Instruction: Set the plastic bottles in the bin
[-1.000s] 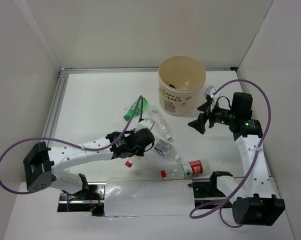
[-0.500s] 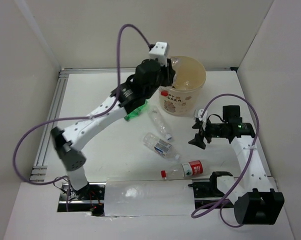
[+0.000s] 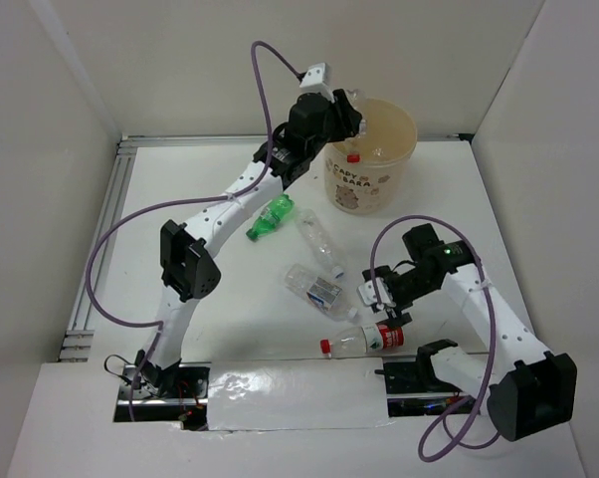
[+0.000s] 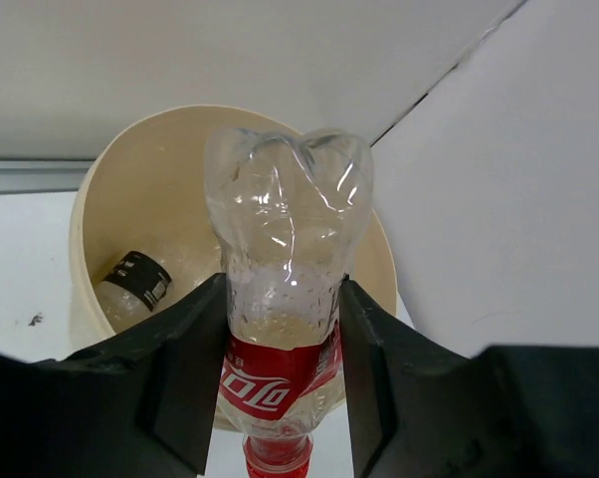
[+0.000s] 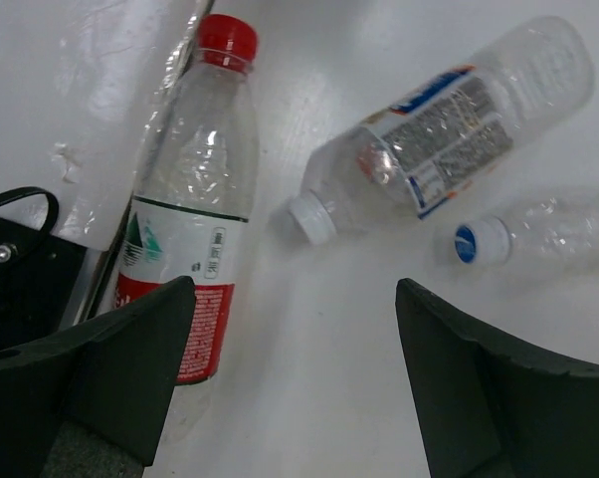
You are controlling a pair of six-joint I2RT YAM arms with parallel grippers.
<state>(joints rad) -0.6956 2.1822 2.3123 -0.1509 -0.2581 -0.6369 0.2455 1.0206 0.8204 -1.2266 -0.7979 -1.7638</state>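
Left gripper (image 4: 283,299): my fingers press both sides of a red-label bottle (image 4: 285,219), cap down. The hold looks firm, though I can't be sure.
Bin (image 4: 120,179): directly below that gripper.
Right gripper (image 5: 295,289): my jaws stand wide, holding nothing.
Red-cap bottle (image 5: 195,189): lying just beside one finger.
Blue-label bottle (image 5: 449,129): lying ahead of me.

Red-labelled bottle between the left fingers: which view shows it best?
Left wrist: the red-labelled bottle is large and centred, cap down between the fingers, over the bin. Top external shows only its red cap and some clear body at the rim. Right wrist misses it.
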